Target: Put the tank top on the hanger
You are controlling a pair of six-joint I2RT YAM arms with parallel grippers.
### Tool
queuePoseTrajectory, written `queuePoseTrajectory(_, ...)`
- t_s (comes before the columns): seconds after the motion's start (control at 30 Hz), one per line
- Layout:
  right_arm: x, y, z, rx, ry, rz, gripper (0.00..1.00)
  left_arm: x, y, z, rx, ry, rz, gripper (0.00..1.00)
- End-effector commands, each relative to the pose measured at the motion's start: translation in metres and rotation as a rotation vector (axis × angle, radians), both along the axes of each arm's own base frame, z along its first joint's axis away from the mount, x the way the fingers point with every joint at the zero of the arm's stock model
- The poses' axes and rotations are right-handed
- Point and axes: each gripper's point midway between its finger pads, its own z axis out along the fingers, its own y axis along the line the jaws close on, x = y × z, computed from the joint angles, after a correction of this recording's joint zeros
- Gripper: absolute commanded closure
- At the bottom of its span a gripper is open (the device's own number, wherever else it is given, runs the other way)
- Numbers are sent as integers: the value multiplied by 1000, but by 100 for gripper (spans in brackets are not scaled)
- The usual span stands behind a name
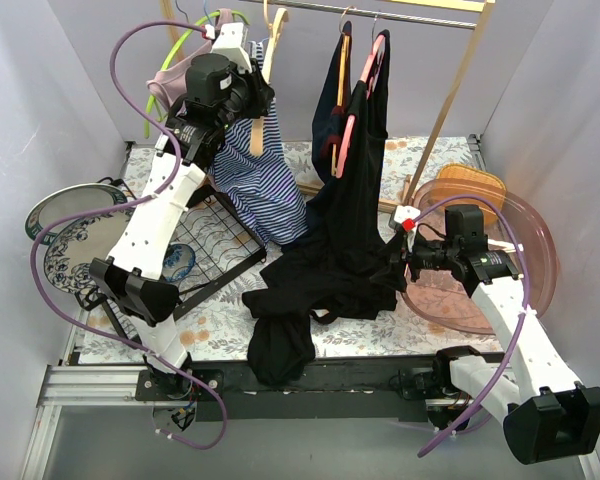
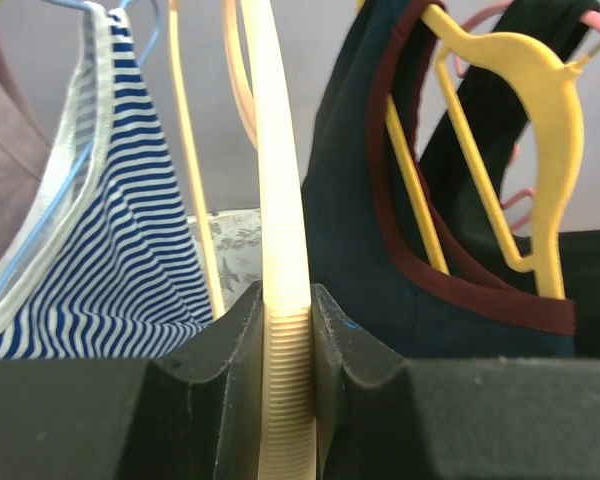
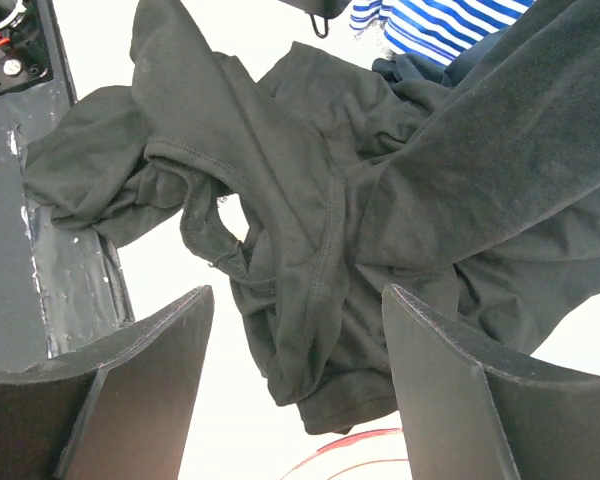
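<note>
L claw (image 2: 285,310) clamped on hanger (image 2: 278,180) | R claw (image 3: 295,295) wide open by tank top (image 3: 280,170)

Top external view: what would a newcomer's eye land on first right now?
The black tank top, a crumpled heap on the table spilling over its near edge, with the right gripper open at its right side. Next, the left gripper up at the rail, shut on the cream hanger beside a blue-and-white striped tank top.
</note>
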Motion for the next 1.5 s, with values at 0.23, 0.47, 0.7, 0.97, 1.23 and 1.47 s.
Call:
queuePoseTrajectory(0.23, 1, 1, 9, 44, -2, 10, 24, -18, 10, 49, -13, -187, -16, 100)
queuePoseTrajectory(0.47, 2, -2, 8, 48, 3, 0, 24, -35, 5, 70, -68, -273, -71, 100)
queuePoseTrajectory(0.7, 2, -3, 9, 53, 4, -3, 24, -38, 6, 74, -92, -299, -74, 100)
queuePoseTrajectory(0.97, 1, -4, 7, 56, 9, -2, 24, -50, 8, 75, -101, -332, -88, 100)
queuePoseTrajectory(1.23, 2, -4, 8, 59, 7, -3, 24, -66, 10, 86, -132, -392, -115, 100)
queuePoseTrajectory(1.47, 2, -5, 8, 59, 7, -6, 24, -71, 8, 87, -146, -401, -139, 100)
